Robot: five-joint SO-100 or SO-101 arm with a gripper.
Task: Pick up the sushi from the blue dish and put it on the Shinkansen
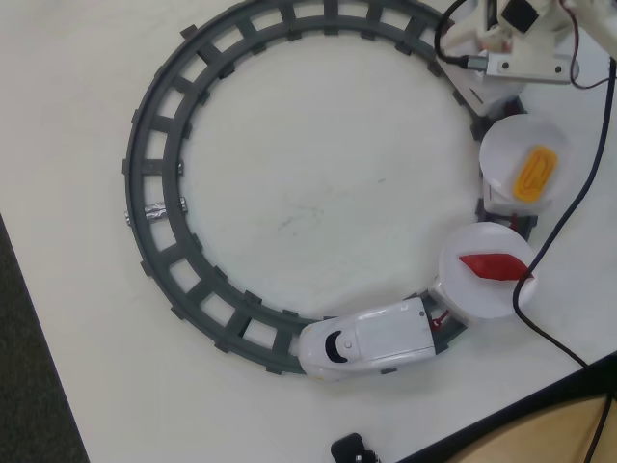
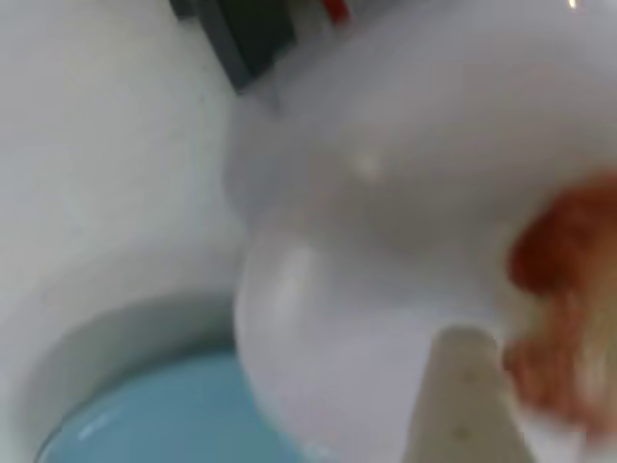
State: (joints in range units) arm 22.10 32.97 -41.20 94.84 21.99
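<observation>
Gripper over a white plate: sushi at its tip, jaw state indeterminate.

Wrist view: a pale fingertip (image 2: 463,386) touches the blurred orange-and-white sushi (image 2: 559,318), apparently for placement on one white plate (image 2: 386,193); below lies one blue dish (image 2: 154,415). Overhead, beyond the arm: one Shinkansen (image 1: 371,340), two plates bearing one yellow piece (image 1: 535,171) and one red piece (image 1: 494,265).

- Overhead view: looks straight down on the bench (image 1: 289,212) from well above, taking in the whole track loop (image 1: 154,164).
- Wrist view: very close and blurred, facing down onto a white plate (image 2: 386,193), with the blue dish (image 2: 164,415) below; shared area probably the plates.
</observation>
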